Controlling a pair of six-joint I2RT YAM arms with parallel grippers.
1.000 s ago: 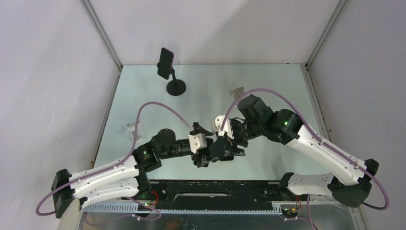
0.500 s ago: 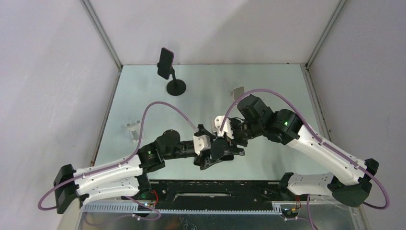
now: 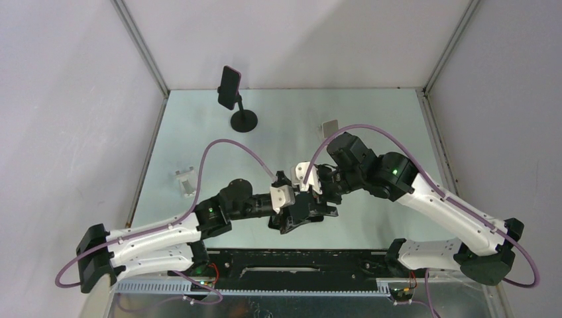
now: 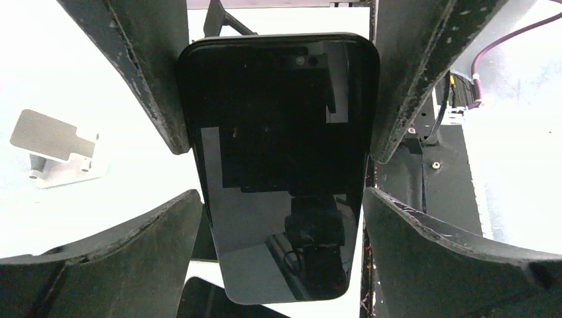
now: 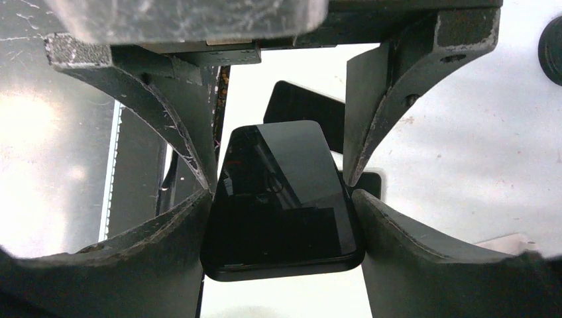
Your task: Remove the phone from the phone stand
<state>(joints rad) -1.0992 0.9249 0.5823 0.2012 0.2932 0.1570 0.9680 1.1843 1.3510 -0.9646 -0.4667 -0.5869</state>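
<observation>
Tabletop [image 3: 371, 112] of pale metal lay between grey walls. Over its near middle the left arm [image 3: 152, 235] and the right arm [image 3: 450, 209] reached in toward each other, and their ends met.

Both wrist views showed four black fingers around one phone [image 4: 278, 152], which was held off the table with its dark screen facing the cameras. The left gripper [image 4: 280, 199] was fully open, its two fingers beside the long edges. The right gripper [image 5: 281, 199] pinched the same edges, further along the phone.

A second phone [image 3: 229, 86] sat upright in a black stand [image 3: 244, 121] at the far left corner, well apart from the arms. A left white stand [image 3: 185, 180] stood by the left wall. A right white stand [image 3: 329, 126] stood just beyond the right arm's wrist.
</observation>
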